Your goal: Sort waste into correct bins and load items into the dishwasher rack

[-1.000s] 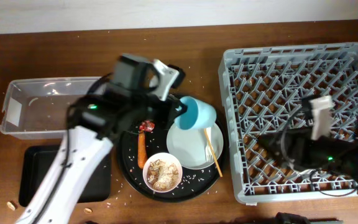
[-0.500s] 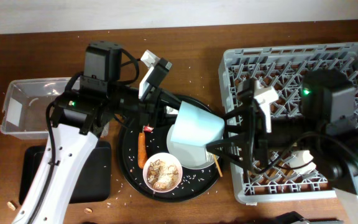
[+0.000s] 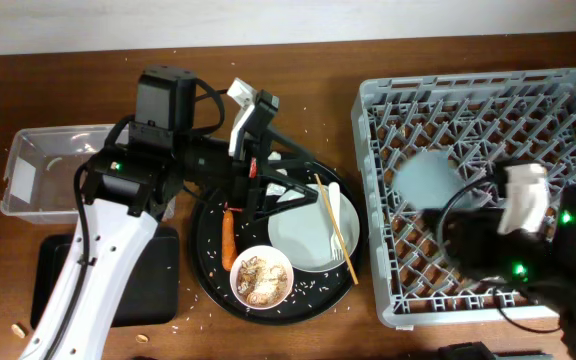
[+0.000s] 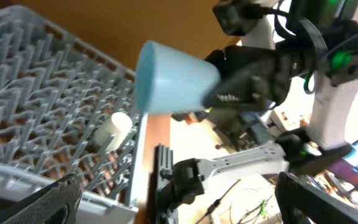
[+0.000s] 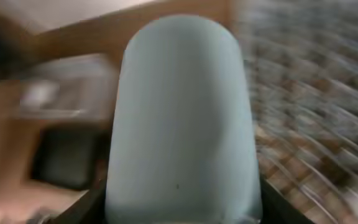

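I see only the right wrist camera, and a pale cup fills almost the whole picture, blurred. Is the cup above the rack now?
Observer: Yes. In the overhead view, the pale blue cup is above the left part of the rack.
Operator: Is it standing in the rack, or is it in the air?
Observer: The left wrist view shows the right gripper holding it sideways. It appears to be lifted clear of the rack.
Operator: Is something else inside the rack?
Observer: A white cup lies on its side inside it, near the edge.
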{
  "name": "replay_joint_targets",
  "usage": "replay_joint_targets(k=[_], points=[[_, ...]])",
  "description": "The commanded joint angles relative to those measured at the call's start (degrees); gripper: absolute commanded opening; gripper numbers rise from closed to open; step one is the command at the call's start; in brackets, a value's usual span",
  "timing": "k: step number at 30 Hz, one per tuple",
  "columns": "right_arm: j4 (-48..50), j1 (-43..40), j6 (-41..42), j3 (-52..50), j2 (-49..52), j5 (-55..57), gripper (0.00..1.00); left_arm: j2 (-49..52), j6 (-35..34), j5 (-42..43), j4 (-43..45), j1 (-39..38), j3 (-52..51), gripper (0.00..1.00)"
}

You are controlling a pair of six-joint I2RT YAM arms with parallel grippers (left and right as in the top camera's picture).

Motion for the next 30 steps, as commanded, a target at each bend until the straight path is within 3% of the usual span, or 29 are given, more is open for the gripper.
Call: replay_joint_targets(k=[1, 6, 9, 19, 21, 23, 24, 28, 30], points=[[-5.6, -9.7, 7.8, 0.0, 1.8, 20.3, 0.37, -0.4, 0.0, -9.7, -4.0, 0.0, 0.5, 0.99], [-10.0, -28.8, 7.3, 0.0, 10.5, 24.3, 0.37, -0.4, 0.1, -17.1, -11.6, 0.0, 0.5, 0.99], [-10.5, -34.6, 6.3, 0.0, 19.9, 22.7, 0.37, -0.4, 0.8, -20.2, -13.9, -0.1, 0.5, 0.99], [-9.9, -37.1, 3.4, -0.7, 38.6, 21.9, 0.39, -0.4, 1.0, -26.1, -15.2, -1.6, 0.5, 0.99], [-9.8, -37.1, 3.2, -1.6, 39.2, 22.0, 0.53, -0.4, 1.0, -26.2, -15.2, -1.6, 0.5, 0.99], [-9.8, -37.1, 3.2, -1.6, 39.4, 22.0, 0.77, -0.4, 1.0, -26.2, -15.2, -1.6, 0.5, 0.99], [-9.9, -37.1, 3.2, -1.6, 39.4, 22.0, 0.85, -0.4, 1.0, -26.2, -15.2, -1.6, 0.5, 0.99], [-9.9, -37.1, 2.7, -1.4, 38.4, 19.9, 0.89, -0.4, 1.0, -26.2, -15.6, -1.6, 0.5, 0.99], [-9.8, -37.1, -2.7, 0.3, 35.9, 11.9, 0.89, -0.4, 1.0, -26.2, -15.8, -1.6, 0.5, 0.99]])
